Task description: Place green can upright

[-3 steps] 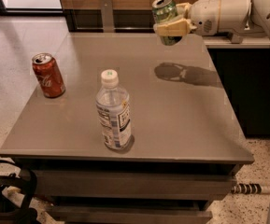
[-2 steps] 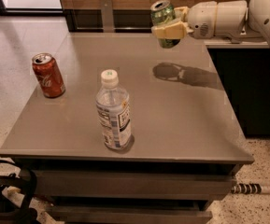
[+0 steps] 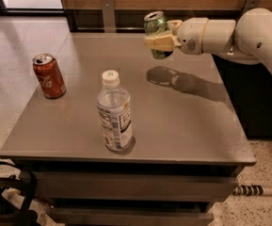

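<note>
The green can (image 3: 156, 29) is a small dark-green drink can with a silver top, held almost upright in the air above the back right part of the grey table (image 3: 182, 121). My gripper (image 3: 160, 41) comes in from the right on a cream arm and is shut on the green can around its middle. The can's shadow lies on the table below it, so it hangs clear of the surface.
A red Coca-Cola can (image 3: 48, 76) stands upright at the table's left side. A clear water bottle (image 3: 114, 112) with a white cap stands near the front middle. A wooden wall panel runs behind the table; speckled floor lies to the right.
The gripper with the green can has shifted slightly left and a little lower over the table. The red can and bottle have not moved.
</note>
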`<state>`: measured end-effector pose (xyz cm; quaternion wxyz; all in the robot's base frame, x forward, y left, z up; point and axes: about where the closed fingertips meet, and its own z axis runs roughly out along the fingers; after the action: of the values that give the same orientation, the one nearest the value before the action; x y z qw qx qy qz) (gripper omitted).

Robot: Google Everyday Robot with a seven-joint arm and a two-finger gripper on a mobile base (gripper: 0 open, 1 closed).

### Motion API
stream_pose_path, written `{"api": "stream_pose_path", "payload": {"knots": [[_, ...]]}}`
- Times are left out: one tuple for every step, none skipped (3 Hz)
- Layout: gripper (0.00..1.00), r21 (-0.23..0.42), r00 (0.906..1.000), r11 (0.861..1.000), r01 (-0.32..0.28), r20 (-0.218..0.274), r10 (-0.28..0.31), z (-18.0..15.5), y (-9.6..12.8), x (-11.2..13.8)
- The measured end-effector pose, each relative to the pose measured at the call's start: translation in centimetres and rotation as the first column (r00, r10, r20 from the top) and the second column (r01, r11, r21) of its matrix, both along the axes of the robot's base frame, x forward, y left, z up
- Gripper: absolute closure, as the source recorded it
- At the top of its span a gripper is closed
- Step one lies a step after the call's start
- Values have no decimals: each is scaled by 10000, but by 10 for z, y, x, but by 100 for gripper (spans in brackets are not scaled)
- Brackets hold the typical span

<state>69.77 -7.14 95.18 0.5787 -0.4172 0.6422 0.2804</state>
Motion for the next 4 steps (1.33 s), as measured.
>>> {"api": "stream_pose_path", "payload": {"knots": [[100,697,9999,9976,24,-164,-12,-29,34,19],[100,523,10000,9986,62,-44,-60,-34,34,26],[100,566,9997,9983,96,229,-109,-63,22,49],[100,491,9998,9988,-19,222,8,-67,23,52]]}}
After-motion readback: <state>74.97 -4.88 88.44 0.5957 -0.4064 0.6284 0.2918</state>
